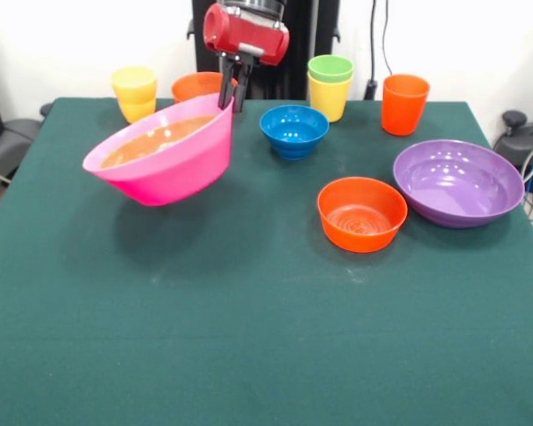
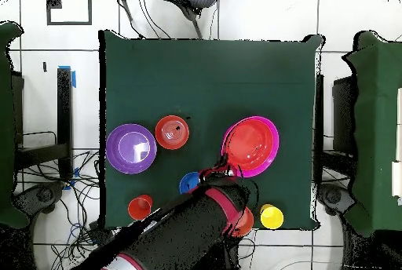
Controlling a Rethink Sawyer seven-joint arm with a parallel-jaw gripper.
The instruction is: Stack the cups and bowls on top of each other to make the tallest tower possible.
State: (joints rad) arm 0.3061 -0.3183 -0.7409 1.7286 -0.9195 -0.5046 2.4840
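The big pink bowl (image 1: 173,164) hangs tilted above the table, a shadow under it. A wide orange bowl (image 2: 250,146) lies nested inside it. My gripper (image 1: 231,99) is shut on the pink bowl's far rim. On the table stand the blue bowl (image 1: 293,130), a small orange bowl (image 1: 361,213) and the wide purple bowl (image 1: 457,182). Another small orange bowl (image 1: 195,85) sits behind the pink one, partly hidden. A green cup nested in a yellow cup (image 1: 330,87), an orange cup (image 1: 404,104) and a second yellow cup (image 1: 135,93) stand along the far edge.
The green cloth table (image 1: 249,337) stretches bare toward the near edge. In the overhead view the arm (image 2: 180,231) covers part of the table's lower middle. Chairs and cables stand around the table.
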